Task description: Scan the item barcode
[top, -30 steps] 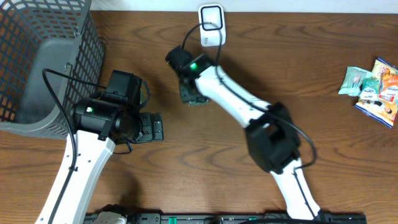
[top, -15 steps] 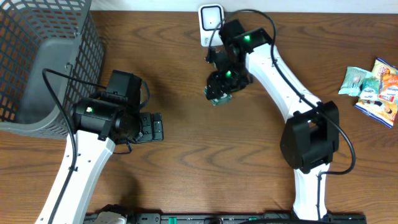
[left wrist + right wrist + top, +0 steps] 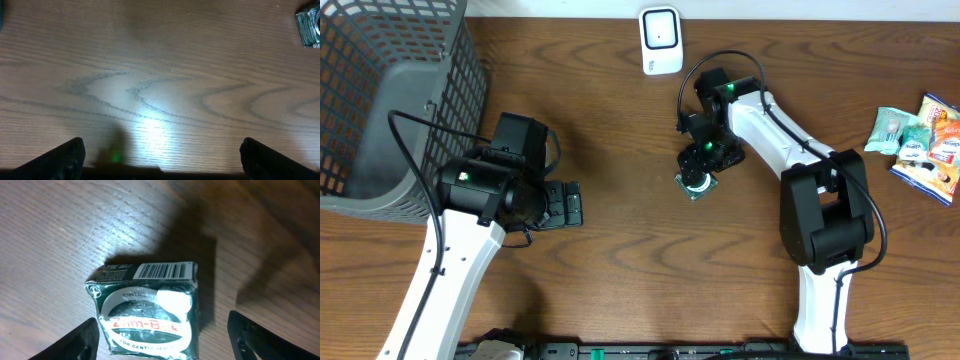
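The item is a small dark-green box (image 3: 698, 184) with a red "Zam-Buk" label, lying on the wooden table. In the right wrist view the box (image 3: 147, 307) shows a barcode (image 3: 163, 270) on its far side face. My right gripper (image 3: 701, 163) hovers right over it, open. In that view my right gripper (image 3: 162, 330) straddles the box, with a wide gap on the right side. The white scanner (image 3: 661, 41) stands at the table's back edge, well behind the box. My left gripper (image 3: 570, 205) is open over bare wood; the left wrist view shows the box (image 3: 310, 27) far off.
A grey wire basket (image 3: 380, 100) fills the back left corner, beside my left arm. Several snack packets (image 3: 920, 140) lie at the right edge. My left gripper (image 3: 162, 160) has nothing between its fingers.
My right arm carried the box from in front of the scanner toward the right and front. The box now rests on the table and the right jaws have widened. The left arm has not moved.
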Tool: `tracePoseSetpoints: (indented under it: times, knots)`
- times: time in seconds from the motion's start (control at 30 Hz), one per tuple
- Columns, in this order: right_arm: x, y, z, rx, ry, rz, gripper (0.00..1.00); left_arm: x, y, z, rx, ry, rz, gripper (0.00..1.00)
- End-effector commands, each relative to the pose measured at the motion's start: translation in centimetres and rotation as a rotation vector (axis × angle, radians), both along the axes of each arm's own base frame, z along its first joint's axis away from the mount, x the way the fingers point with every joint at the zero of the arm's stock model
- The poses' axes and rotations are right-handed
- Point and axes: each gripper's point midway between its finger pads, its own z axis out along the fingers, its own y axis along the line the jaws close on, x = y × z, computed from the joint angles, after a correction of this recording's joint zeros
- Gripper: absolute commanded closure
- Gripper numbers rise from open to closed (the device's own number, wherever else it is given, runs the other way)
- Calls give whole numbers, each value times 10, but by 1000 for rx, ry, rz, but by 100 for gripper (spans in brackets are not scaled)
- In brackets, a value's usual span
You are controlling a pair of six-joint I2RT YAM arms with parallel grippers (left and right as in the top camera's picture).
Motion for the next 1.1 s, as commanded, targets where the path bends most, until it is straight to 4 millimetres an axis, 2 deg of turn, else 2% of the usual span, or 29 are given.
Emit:
tracePoseSetpoints:
  times: [0.0, 0.13, 0.23, 0.3, 0.33, 0.57, 0.7, 0.93, 1.07]
  knots:
    - [15, -9, 13, -75, -43, -100, 20, -1, -1, 0, -9, 6, 10, 2]
    - [21, -6, 41, -89, -24, -291, 18, 0, -1, 0, -9, 6, 10, 2]
    - [18, 8, 59, -34, 35, -440, 17, 0, -1, 0, -9, 6, 10, 2]
    - [9, 22, 65, 31, 108, -494, 1, -1, 0, 0, -9, 6, 10, 2]
    - [7, 29, 67, 65, 134, -496, 1, -1, 0, 0, -9, 6, 10, 2]
    - [-15, 49, 56, 93, 223, -489, 1, -1, 0, 0, -9, 6, 10, 2]
    - [-16, 56, 50, 81, 217, -530, 1, -1, 0, 0, -9, 6, 10, 2]
    - [3, 36, 43, -47, 176, -912, 1, -1, 0, 0, -9, 6, 10, 2]
    - [7, 27, 40, -107, 148, -1043, 1, 0, -1, 0, -9, 6, 10, 2]
